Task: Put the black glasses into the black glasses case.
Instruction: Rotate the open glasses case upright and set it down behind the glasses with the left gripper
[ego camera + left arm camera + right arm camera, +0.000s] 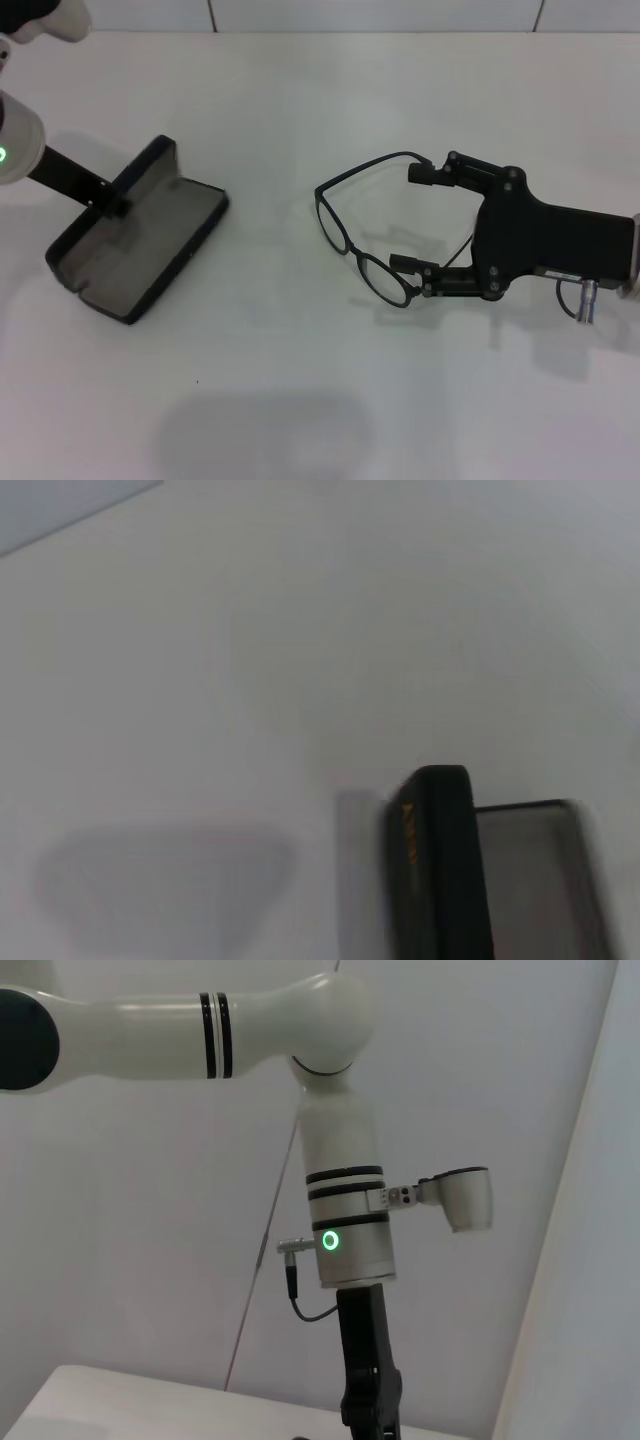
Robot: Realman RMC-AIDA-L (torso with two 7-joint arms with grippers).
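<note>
The black glasses case [150, 240] lies open at the left of the white table, grey lining up and lid raised. My left gripper [112, 203] sits over the middle of the lid's top edge and is closing on it. The left wrist view shows the lid [435, 870] with its orange lettering. The black glasses [345, 235] lie unfolded at the centre right, lenses toward the case. My right gripper [415, 218] is open and well above the table. In the head view its fingertips [425, 172] show between and beside the temple arms, and one is close to the near lens.
The white table [300, 400] stretches bare toward the front and back. The wall line runs along the far edge. The right wrist view shows only my left arm [345, 1210] hanging down in front of a white wall.
</note>
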